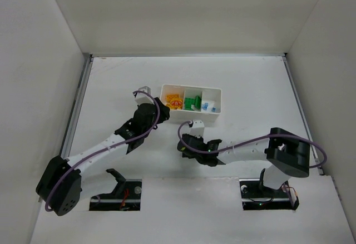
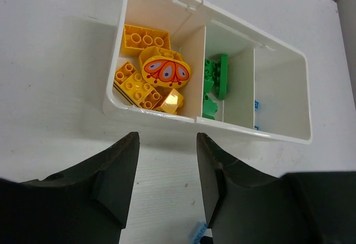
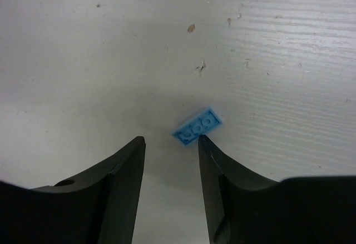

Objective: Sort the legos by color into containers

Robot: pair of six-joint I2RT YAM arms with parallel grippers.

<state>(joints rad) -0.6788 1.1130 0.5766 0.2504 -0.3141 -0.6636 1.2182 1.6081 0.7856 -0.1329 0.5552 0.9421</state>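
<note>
On the white surface (image 1: 111, 83), walled by plain white panels (image 1: 183, 10) on the far side and both flanks, the long white tray (image 1: 189, 86) sits a little beyond the middle, well apart from every wall. Grey rails (image 1: 75, 110) run along the left and right edges of the surface. In the right wrist view the surface is scuffed and dotted with small dark specks.

The tray's left compartment holds yellow-orange bricks (image 2: 146, 83), one of them a rounded piece (image 2: 165, 70) printed with an orange and red butterfly-like pattern. Green bricks (image 2: 216, 80) fill the middle compartment, and tiny light blue ones (image 1: 208, 106) lie in the right one.

One light blue brick (image 3: 197, 126) lies flat on the surface in front of the tray, hollow underside up and turned at an angle. The right gripper (image 3: 170, 138) hangs over it released, and the brick sits just past the tip of one finger. The left gripper (image 2: 167, 138) hovers just short of the tray's near wall by the yellow compartment, its fingers spread with nothing between them.
</note>
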